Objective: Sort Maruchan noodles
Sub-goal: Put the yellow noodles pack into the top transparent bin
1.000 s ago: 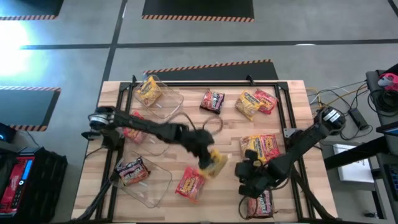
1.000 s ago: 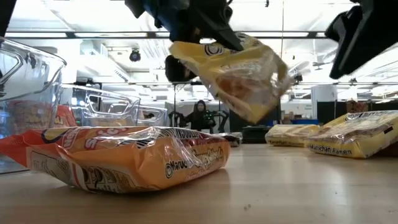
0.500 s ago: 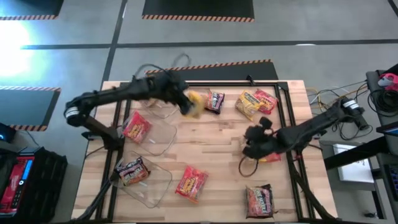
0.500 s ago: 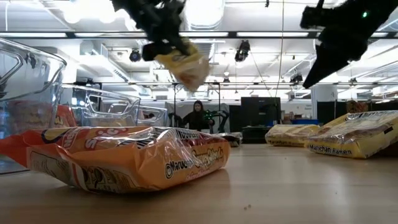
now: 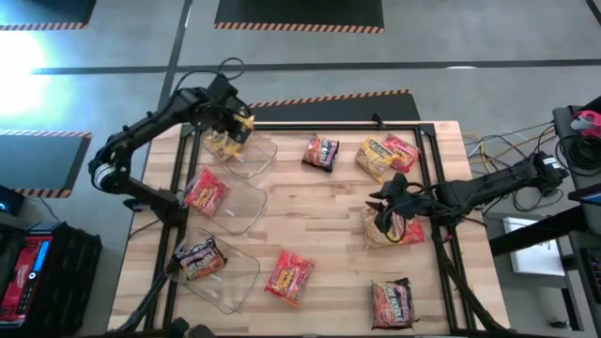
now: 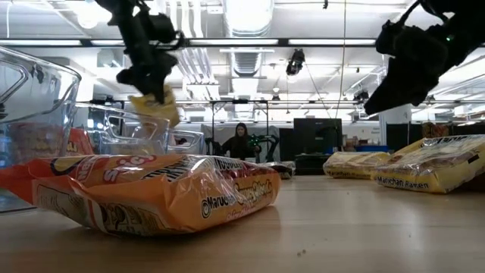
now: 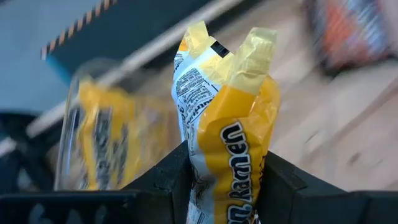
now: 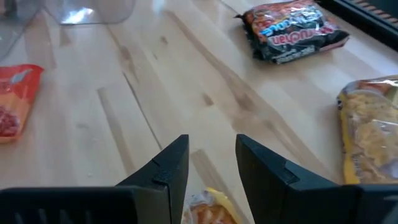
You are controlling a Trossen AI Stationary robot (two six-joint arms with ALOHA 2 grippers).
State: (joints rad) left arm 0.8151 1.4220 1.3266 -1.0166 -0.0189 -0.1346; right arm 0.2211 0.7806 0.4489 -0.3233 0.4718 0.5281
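Left gripper (image 5: 237, 123) carried yellow packet (image 7: 233, 155) from mid-table to over far bin (image 5: 258, 160), clamped; right gripper (image 8: 211, 163) parted above table. Three binned, seven loose.

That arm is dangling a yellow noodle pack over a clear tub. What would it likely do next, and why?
Probably lower a little and let go. The left gripper is shut on a yellow noodle packet, held over the clear bin at the table's far left corner, which already holds another yellow packet. Like seems to go with like. The right gripper hovers open over packets on the right.
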